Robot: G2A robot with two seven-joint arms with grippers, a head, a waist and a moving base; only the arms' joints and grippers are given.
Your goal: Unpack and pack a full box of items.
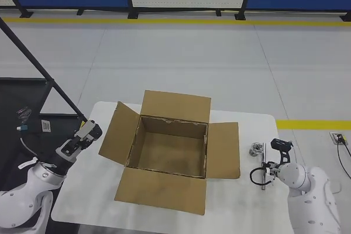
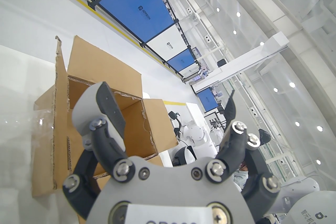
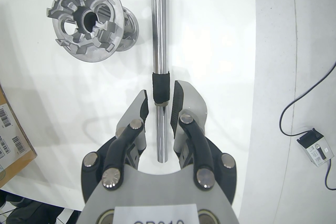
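The jaws of the right gripper (image 3: 160, 97) are held narrowly parted, low over the white worktop (image 3: 210, 25). They are set either side of the black-taped band of a steel rod (image 3: 158, 12) that lies flat, with a gap on each side. A cast metal hub (image 3: 89, 22) is laid just beside the rod. The jaws of the left gripper (image 2: 168, 96) are spread wide, raised and aimed towards the cardboard box (image 1: 175, 106), which stands mid-worktop with its flaps folded out. Grey floor with a yellow line (image 1: 164, 21) is seen beyond.

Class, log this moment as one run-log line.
open brown cardboard box, empty | right gripper open around shiny steel rod | left gripper open beside box
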